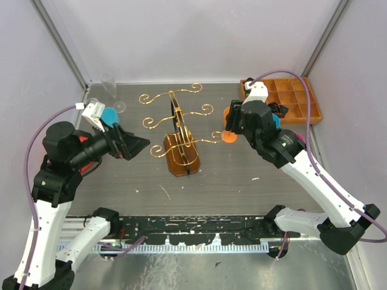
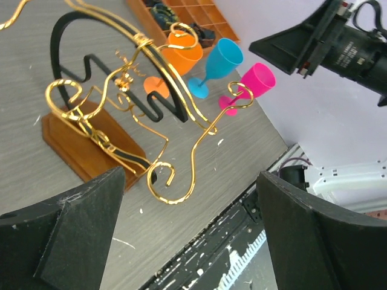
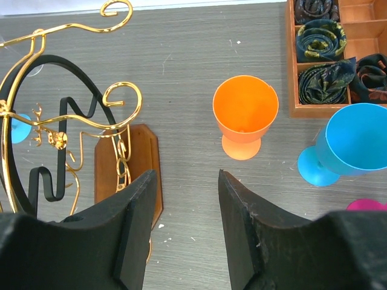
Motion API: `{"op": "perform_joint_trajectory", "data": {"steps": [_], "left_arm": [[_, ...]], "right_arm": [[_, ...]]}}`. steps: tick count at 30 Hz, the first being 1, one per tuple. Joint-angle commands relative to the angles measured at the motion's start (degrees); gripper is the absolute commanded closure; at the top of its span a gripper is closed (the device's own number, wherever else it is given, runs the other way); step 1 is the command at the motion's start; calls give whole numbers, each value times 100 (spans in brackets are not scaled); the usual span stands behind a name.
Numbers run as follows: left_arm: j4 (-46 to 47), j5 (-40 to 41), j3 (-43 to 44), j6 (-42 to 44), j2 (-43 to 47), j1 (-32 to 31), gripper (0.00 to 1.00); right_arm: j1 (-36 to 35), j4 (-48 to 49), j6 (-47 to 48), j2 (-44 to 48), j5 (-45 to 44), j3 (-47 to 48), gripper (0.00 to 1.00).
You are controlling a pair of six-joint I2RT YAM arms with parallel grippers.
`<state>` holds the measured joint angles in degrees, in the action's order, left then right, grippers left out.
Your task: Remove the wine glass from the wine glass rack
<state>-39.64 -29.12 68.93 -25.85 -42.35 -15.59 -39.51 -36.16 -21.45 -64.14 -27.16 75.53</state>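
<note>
- Closest in the overhead view, at 6 o'clock, a black mounting rail runs along the near table edge, with the two arm bases on it
- Left gripper hangs high at 9 o'clock of the wine glass rack, pointed toward it and a little apart from it; its jaws are spread wide, and only tabletop and the rack's nearer scrolls show between them
- Right gripper hovers at 3 o'clock of the rack; its jaws are parted and clamped on nothing, with grey table showing through the gap
- Orange wine glass is off the rack, upright on its foot on the table with the bowl up; in the right wrist view it sits at 1 o'clock just beyond the fingertips, near the rack's right-hand scroll end but apart from it
- Rack stands upright mid-table, its gold scroll arms reaching out toward 9 and 3 o'clock
- Blue wine glass and pink wine glass stand upright at 3 to 4 o'clock of the orange one
- Compartmented wooden tray lies at 2 o'clock of the rack by the back right corner, with rolled dark fabric in its compartments
- Second blue glass stands at 10 o'clock of the rack beside the left wrist, and a clear wine glass stands farther back toward the rear left corner
</note>
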Motion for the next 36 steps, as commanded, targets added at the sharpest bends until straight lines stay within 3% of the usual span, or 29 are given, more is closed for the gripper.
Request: {"op": "perform_joint_trajectory", "data": {"steps": [1,4,8,21,29,36], "left_arm": [[800,-819,-31,654,-83,-14,3],[1329,-1689,-231,1368,-20,-21,2],[1919,-1654,-693,2210,331,-17,1],[1440,-1437,-369,1499,14,-14,6],[1695,-1306,-627,1719,349,-16,0],[1950,-1738,-733,1547,317,-14,0]], "right_arm": [[3,38,-130,62,28,124,49],[-4,5,-118,137,-45,135,49],[-2,4,-87,183,-90,134,49],[-5,-32,-70,163,-72,110,48],[0,-19,-27,97,7,108,48],[-4,4,-52,116,20,93,47]]}}
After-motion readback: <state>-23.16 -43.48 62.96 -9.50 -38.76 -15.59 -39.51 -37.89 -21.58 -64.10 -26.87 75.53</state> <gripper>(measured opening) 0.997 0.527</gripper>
